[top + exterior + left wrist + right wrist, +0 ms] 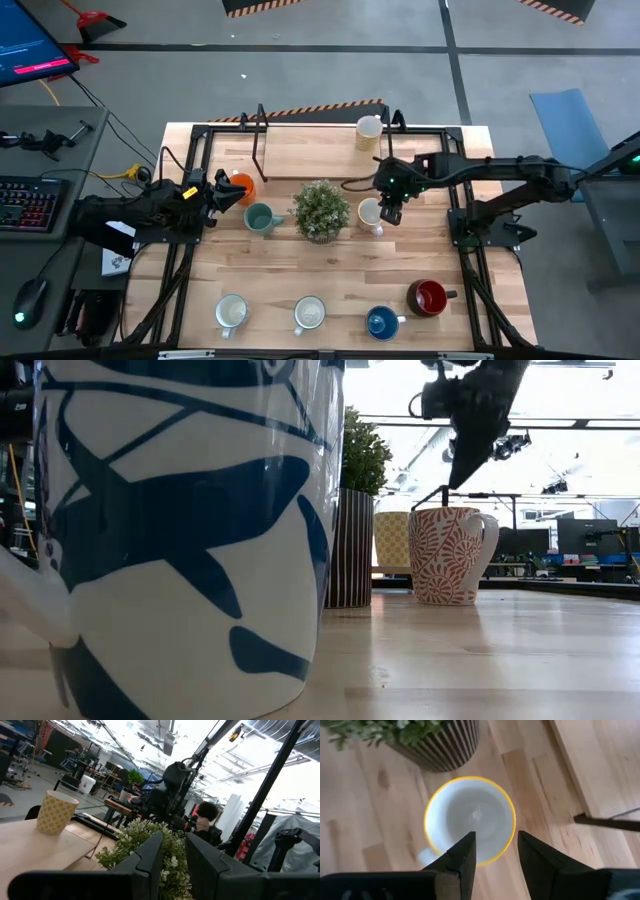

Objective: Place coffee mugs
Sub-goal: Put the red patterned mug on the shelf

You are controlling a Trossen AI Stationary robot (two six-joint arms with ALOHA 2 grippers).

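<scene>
My right gripper (pixel 391 212) (pixel 496 851) hangs open just above a white-inside mug (pixel 470 820) that stands on its base right of the potted plant (pixel 321 210). In the low view this mug (pixel 450 555) has a red pattern, and the fingers (pixel 458 480) are a little above its rim. My left gripper (pixel 226 190) (pixel 173 852) waits at the table's left with a narrow gap and nothing between its fingers. An orange mug (pixel 241 186) is just beyond its tips, with a teal mug (pixel 260 217) near it. A cream dotted mug (pixel 368 131) stands at the far edge.
Along the near edge stand two white mugs (pixel 231 311) (pixel 309 313), a blue mug (pixel 381 322) and a dark red mug (pixel 428 297). A black wire stand (pixel 262 140) rises at the far left. A blue-patterned mug (pixel 180 540) fills the low view's left.
</scene>
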